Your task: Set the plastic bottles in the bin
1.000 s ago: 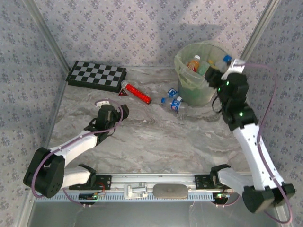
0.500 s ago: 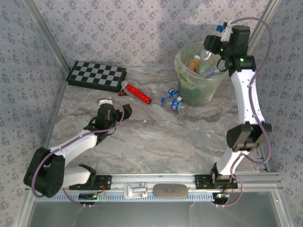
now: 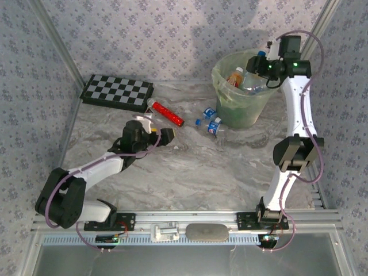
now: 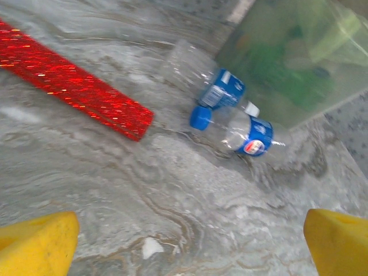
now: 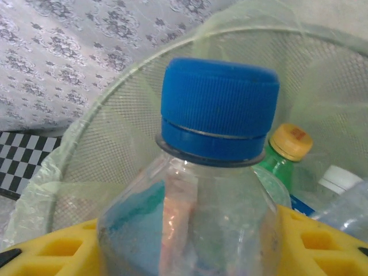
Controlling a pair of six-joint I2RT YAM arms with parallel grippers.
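Note:
My right gripper hangs over the pale green bin, shut on a clear plastic bottle with a blue cap and blue label. The cap points up. Inside lie several bottles, among them an orange-labelled one and a green one with a yellow cap. Two clear, blue-labelled bottles lie on the table against the bin's left side, also in the left wrist view. My left gripper is open over bare table, short of them, its yellow fingertips wide apart.
A long red stick lies left of the two loose bottles. A black-and-white checkerboard sits at the back left. Patterned walls close in on three sides, and the bin stands near the back right corner.
The right arm has come down a little and now holds its bottle over the bin's opening. The left arm has reached right, toward the two loose bottles.

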